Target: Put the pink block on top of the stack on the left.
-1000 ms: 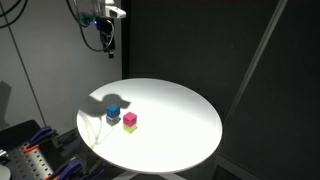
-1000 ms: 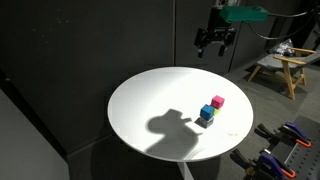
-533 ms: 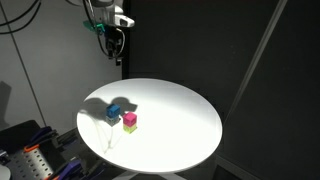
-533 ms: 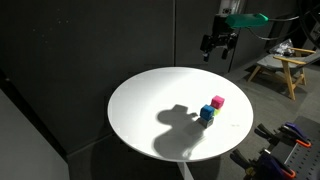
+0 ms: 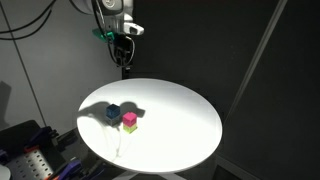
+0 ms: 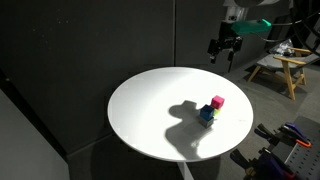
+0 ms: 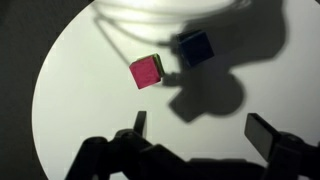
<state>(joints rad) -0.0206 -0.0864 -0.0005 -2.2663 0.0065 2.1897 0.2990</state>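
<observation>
The pink block [image 5: 130,119] sits on a yellow-green cube [image 5: 130,128] on the round white table [image 5: 180,125]. It also shows in the other exterior view [image 6: 218,102] and in the wrist view [image 7: 146,71]. The stack [image 5: 113,113] of a blue cube on a grey one stands right beside it, in shadow, also seen in an exterior view [image 6: 207,113] and in the wrist view [image 7: 196,47]. My gripper [image 5: 124,52] hangs high above the table's far edge, open and empty, also in an exterior view [image 6: 225,52] and in the wrist view [image 7: 203,128].
The table is small and round, with dark curtains behind it. Coloured clamps [image 5: 40,160] lie on a bench beside it, also seen in an exterior view [image 6: 280,150]. A wooden armchair [image 6: 278,65] stands further off.
My gripper has moved sideways, high above the table, closer to being over the blocks. Its shadow has slid onto the blue and grey stack. The blocks have not moved.
</observation>
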